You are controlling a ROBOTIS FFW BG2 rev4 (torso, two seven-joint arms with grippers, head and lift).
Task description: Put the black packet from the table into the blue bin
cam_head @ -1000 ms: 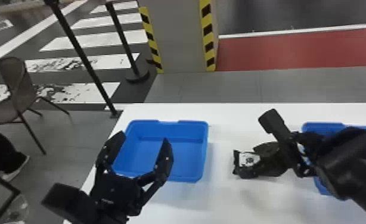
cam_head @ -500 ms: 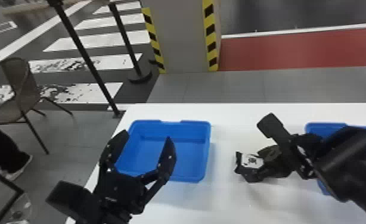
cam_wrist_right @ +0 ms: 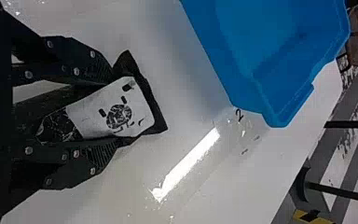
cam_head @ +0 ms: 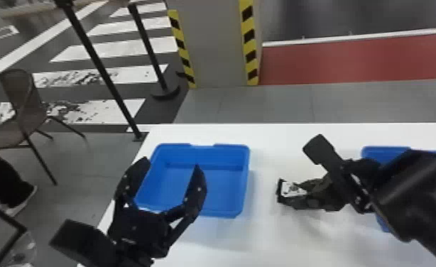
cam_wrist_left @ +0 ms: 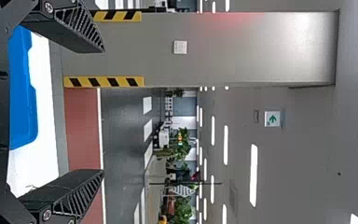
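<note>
Packet, black and crumpled with a pale printed label [cam_wrist_right: 93, 114], sits between the flat black fingers of my right gripper [cam_wrist_right: 114, 109], which press on it from both sides; I judge it pinched. Its long axis runs out of the hand, slightly skewed to the fingers, and the labelled end points robot-left, toward the shallow blue plastic bin [cam_head: 224, 184]. I take that bin as the goal, though a second blue bin [cam_head: 386, 152] sits behind my right arm and the wording fits either.

The packet hangs over or rests on the white table [cam_head: 270, 241] just robot-right of the goal bin's side wall; I can't tell how much air is under it. A bare strip of tabletop separates the two, so the carry should be short and sideways, with enough lift for the leading end to clear the rim.

My left gripper [cam_head: 171, 165] is empty, fingers spread, over the near-left part of that bin in the head view. I'd aim for the bin's right half, since going deeper could bring the hands together.
</note>
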